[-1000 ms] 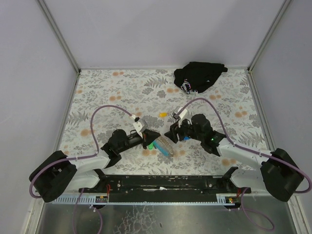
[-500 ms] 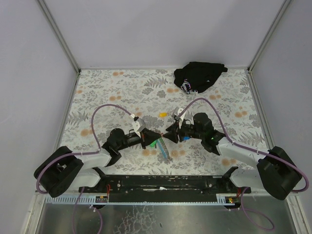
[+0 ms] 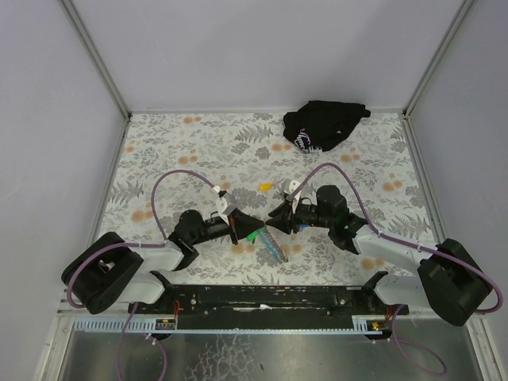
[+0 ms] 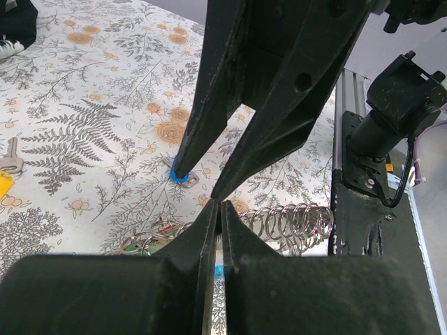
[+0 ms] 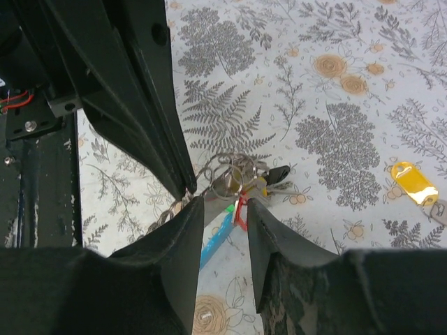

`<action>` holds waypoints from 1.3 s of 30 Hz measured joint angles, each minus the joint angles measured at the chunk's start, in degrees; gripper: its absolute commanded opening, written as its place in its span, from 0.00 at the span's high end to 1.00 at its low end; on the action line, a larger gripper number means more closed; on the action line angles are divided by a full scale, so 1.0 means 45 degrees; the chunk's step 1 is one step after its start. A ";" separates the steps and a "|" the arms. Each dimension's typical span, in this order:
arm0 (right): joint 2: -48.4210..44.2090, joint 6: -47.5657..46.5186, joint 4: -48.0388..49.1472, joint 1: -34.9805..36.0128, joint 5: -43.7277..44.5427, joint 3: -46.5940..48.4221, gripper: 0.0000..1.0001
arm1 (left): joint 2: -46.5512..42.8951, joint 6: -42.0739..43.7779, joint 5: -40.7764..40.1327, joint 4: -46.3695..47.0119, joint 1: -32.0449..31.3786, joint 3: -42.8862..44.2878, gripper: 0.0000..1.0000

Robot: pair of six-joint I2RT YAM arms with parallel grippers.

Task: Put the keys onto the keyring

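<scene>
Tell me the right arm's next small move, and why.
Probably close the right end effector on the keyring: its fingers stand apart with the coil at their tips, and the shut left end effector sits at the keyring beside them.

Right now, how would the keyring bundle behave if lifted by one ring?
Probably floppy: the keyring is a spring coil with a ring at its end, so most of it would dangle and swing. The spring coil looks stretchy and may trail rather than rise stiffly. Thin smooth metal would likely slip from the jaws unless pinched squarely.
</scene>
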 measured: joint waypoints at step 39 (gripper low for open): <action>0.0738 -0.0039 0.0233 -0.0010 -0.2356 -0.0073 1.00 | 0.0427 -0.0520 0.1341 0.0923 0.0219 -0.0087 0.88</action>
